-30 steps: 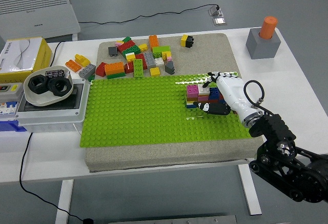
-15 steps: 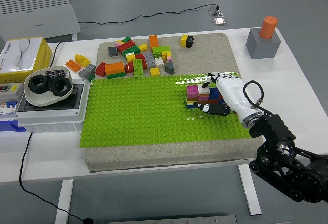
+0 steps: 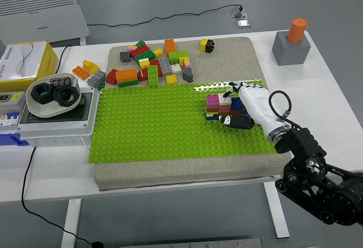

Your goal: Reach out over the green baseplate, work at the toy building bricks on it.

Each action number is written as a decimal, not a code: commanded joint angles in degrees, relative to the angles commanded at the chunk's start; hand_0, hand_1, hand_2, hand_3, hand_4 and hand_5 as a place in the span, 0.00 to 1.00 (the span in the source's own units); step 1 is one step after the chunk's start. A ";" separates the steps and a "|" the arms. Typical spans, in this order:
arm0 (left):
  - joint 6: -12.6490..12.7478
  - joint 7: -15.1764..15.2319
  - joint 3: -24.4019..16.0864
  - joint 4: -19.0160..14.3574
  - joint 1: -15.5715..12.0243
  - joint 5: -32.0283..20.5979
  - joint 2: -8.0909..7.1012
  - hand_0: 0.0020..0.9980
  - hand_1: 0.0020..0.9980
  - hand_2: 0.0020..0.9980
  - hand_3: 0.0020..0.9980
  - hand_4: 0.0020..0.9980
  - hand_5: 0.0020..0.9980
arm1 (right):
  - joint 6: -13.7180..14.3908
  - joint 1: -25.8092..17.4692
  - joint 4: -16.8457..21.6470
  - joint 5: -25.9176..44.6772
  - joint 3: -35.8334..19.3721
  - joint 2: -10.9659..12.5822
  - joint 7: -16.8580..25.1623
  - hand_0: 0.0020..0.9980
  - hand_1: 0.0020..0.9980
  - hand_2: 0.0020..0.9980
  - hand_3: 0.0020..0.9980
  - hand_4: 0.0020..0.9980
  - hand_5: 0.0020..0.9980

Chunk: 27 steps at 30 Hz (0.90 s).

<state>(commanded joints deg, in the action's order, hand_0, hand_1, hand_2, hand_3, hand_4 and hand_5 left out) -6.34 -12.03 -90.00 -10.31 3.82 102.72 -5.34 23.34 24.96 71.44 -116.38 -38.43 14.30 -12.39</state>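
The green baseplate (image 3: 153,123) lies on a beige mat in the middle of the table. On its right part stands a small stack of bricks (image 3: 218,106), magenta, white and blue on top, brown, yellow and blue lower down. My right hand (image 3: 233,107), white with black fingers, is curled around the stack's right side, its thumb (image 3: 237,121) along the front and fingertips over the top. The hand hides the stack's right end. My left arm does not show.
Several loose bricks (image 3: 150,66) lie on the mat behind the baseplate, with a yellow-black one (image 3: 206,45) apart. A grey box with a bowl of black rings (image 3: 52,95) stands left. A grey block with an orange cylinder (image 3: 292,43) sits far right.
My right hand has hardly moved. The bricks have not moved.
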 joint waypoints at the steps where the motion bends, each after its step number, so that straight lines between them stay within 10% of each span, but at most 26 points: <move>1: 0.00 -0.01 0.00 0.00 0.00 0.00 0.01 0.74 0.58 0.53 0.71 0.74 0.85 | 0.00 -0.01 0.00 0.00 0.02 -0.01 0.00 0.81 0.83 0.86 0.61 0.90 0.56; 27: 0.01 0.02 0.13 0.00 0.01 -0.14 0.03 0.74 0.58 0.53 0.71 0.74 0.85 | -0.08 -0.05 -0.43 -0.03 0.68 -0.07 -0.30 0.81 0.83 0.86 0.61 0.90 0.56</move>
<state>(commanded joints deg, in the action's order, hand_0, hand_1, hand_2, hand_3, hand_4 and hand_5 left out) -6.33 -12.01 -89.87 -10.31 3.83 102.58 -5.30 23.26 24.91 71.01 -116.41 -37.75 14.23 -12.69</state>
